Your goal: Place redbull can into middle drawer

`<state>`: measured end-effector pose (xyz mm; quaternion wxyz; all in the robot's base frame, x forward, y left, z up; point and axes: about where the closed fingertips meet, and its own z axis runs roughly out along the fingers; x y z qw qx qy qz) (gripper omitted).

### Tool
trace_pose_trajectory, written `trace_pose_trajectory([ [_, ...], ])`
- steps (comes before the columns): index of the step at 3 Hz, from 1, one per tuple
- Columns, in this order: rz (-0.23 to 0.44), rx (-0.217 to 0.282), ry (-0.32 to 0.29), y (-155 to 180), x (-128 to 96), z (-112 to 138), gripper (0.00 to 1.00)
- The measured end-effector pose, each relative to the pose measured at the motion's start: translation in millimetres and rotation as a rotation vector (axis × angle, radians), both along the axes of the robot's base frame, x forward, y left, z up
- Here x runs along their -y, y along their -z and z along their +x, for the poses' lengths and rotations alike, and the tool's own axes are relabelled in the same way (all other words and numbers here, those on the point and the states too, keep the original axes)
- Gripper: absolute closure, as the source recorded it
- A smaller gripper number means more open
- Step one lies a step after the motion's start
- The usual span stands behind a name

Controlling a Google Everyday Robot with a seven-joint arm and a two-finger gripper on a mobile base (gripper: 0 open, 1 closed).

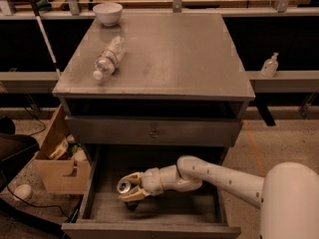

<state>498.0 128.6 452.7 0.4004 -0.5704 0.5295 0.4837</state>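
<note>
The redbull can [124, 186] shows its shiny pull-tab top, between the fingers of my gripper [129, 187], which is opening around it. The gripper reaches from the right into the open middle drawer [149, 210], the lowest pulled-out drawer of the grey cabinet, and is releasing the can just above the plank floor at its left-centre. The can's lower body is hidden by the fingers.
A clear water bottle [107, 58] lies on the cabinet top [174, 54], with a white bowl [107, 13] at its back left. The drawer with a small knob [153, 131] is closed above. A cardboard box [61, 158] stands left of the drawer. A sanitiser bottle [269, 65] stands at the right.
</note>
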Motion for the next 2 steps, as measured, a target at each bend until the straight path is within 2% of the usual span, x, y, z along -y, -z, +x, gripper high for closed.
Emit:
trace_pose_trajectory([
  [1, 0.002, -0.001, -0.004, 0.0, -1.9, -1.1, 0.05],
  [2, 0.003, -0.002, -0.006, -0.1, -3.2, -1.9, 0.0],
])
